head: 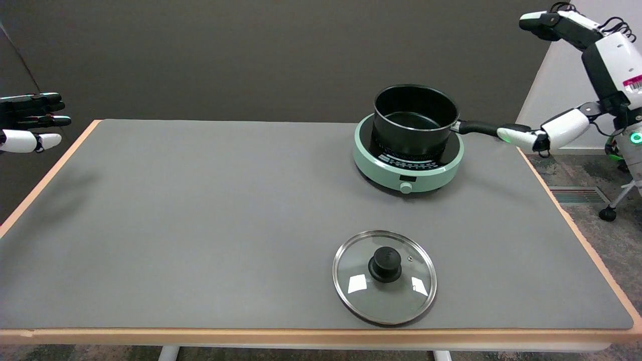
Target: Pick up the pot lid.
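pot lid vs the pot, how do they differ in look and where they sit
The pot lid is flat clear glass with a metal rim and a black knob; the pot is deep, black and opaque with a long side handle. The lid lies directly on the grey table near the front edge; the pot stands open on the green hotplate farther back. Both are round, and neither is held.

A lab or test room is suggested by a bare grey-topped table [200, 225], a plain dark backdrop [225, 50] and carpeted floor [587, 175]
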